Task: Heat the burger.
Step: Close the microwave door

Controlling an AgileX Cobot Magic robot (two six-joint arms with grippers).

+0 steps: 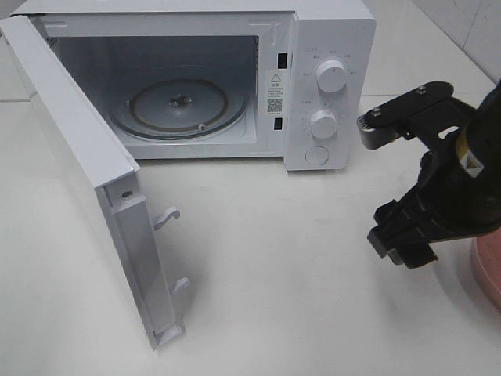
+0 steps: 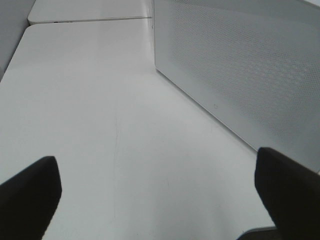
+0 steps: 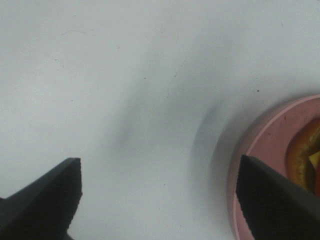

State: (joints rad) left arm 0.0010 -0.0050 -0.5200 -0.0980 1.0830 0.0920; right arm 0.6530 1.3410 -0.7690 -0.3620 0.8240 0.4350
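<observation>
step: pre-grasp, microwave door open, cavity empty | burger on pink plate, right of microwave, mostly out of shot | right hand spread, empty, beside plate | left hand spread, empty, by door | next: right hand over burger, grip bun sides gently

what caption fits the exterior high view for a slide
Open right gripper hovers beside the pink plate, the microwave door wide open.
</observation>
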